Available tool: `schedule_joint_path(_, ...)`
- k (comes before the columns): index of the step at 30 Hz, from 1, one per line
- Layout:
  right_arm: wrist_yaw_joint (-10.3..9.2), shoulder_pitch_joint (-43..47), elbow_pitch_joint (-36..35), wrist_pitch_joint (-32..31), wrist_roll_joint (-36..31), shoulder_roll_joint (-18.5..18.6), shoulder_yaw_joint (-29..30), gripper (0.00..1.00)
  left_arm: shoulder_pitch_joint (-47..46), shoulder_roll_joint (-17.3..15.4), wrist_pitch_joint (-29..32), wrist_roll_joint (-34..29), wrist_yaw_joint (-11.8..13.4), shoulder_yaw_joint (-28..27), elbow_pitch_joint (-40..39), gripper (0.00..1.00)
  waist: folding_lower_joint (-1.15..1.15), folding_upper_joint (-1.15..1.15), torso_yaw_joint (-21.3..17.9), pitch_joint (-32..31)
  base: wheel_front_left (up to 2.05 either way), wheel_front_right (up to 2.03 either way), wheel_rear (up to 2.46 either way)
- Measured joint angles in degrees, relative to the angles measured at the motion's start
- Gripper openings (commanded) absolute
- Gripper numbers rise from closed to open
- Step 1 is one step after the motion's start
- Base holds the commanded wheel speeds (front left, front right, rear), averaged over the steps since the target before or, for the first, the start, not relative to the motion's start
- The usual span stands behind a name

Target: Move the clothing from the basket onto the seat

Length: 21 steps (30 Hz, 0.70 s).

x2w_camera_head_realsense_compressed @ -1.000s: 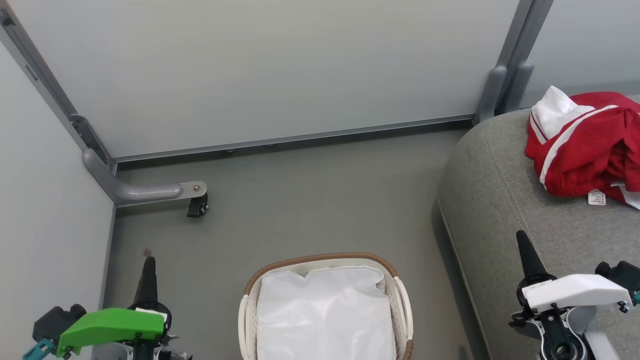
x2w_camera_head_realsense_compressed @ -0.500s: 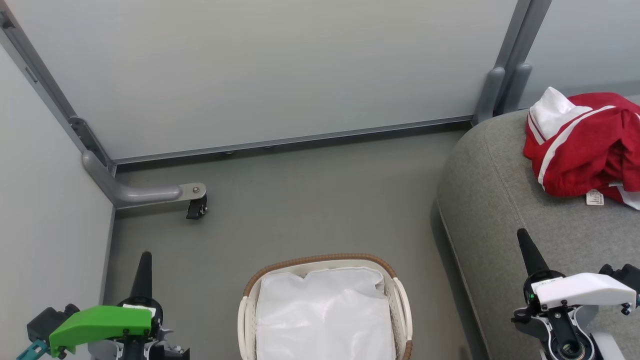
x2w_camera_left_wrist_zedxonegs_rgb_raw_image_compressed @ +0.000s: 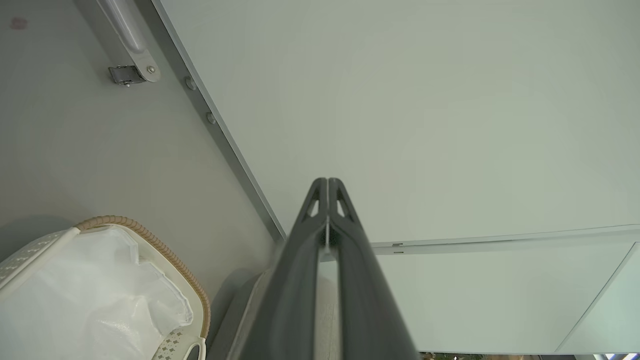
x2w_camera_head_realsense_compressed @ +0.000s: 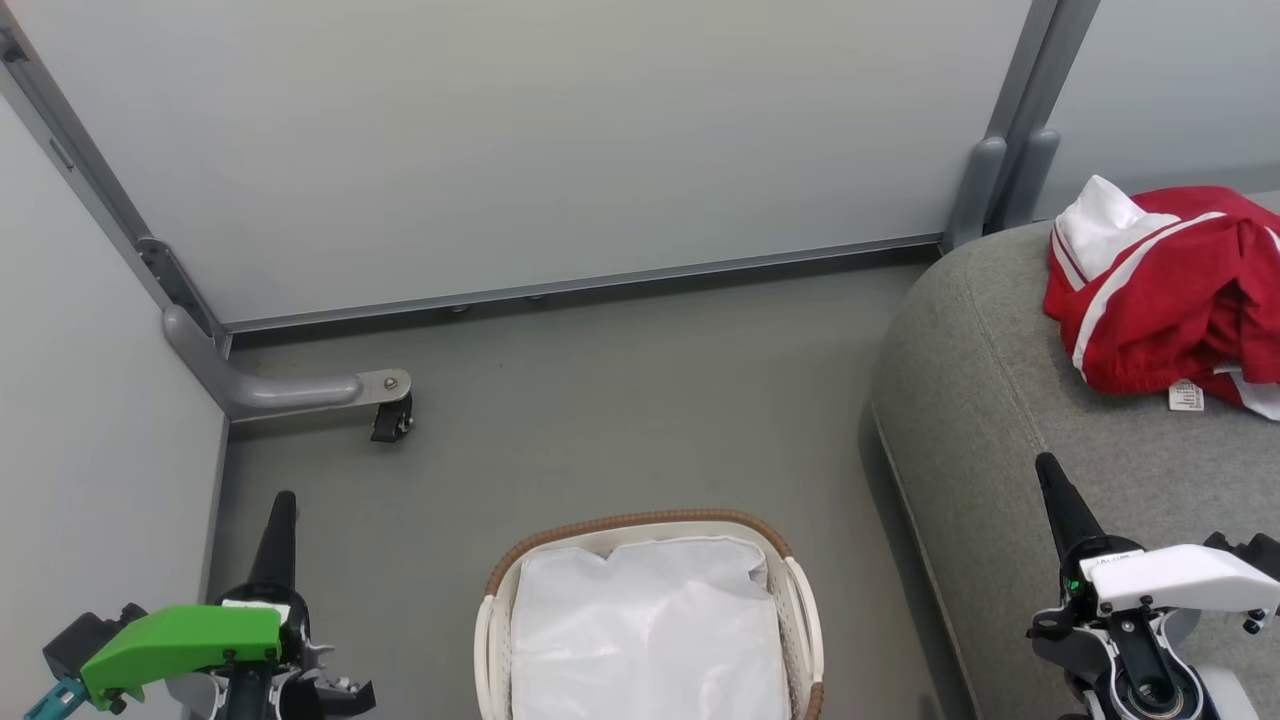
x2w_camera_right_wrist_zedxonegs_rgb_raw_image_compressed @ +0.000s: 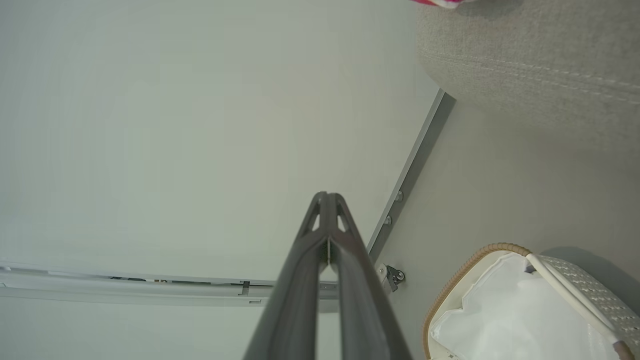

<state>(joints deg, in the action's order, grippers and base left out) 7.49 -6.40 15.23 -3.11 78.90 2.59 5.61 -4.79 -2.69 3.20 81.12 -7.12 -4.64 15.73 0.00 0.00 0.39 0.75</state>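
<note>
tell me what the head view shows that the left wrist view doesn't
Head view adds: the red and white clothing lying on top of the grey seat, and the right gripper, shut and holding nothing.
Left wrist view adds: a close look along the left gripper, its fingers pressed together and holding nothing, and the perforated outer side of the basket.
Both share: the basket with its white lining showing, the grey floor, the partition wall and its caster foot.
</note>
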Motion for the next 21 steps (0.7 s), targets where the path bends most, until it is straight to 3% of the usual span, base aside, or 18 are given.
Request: schedule_joint_path(21,0.00,0.0,-0.8,-2.5,9.8,0.1,0.6,0.00,-0.7,0.0,2.4,8.2,-0.2,-1.3,-1.2,0.00,0.00,0.00,-0.3,-0.4,0.00,0.00,0.00)
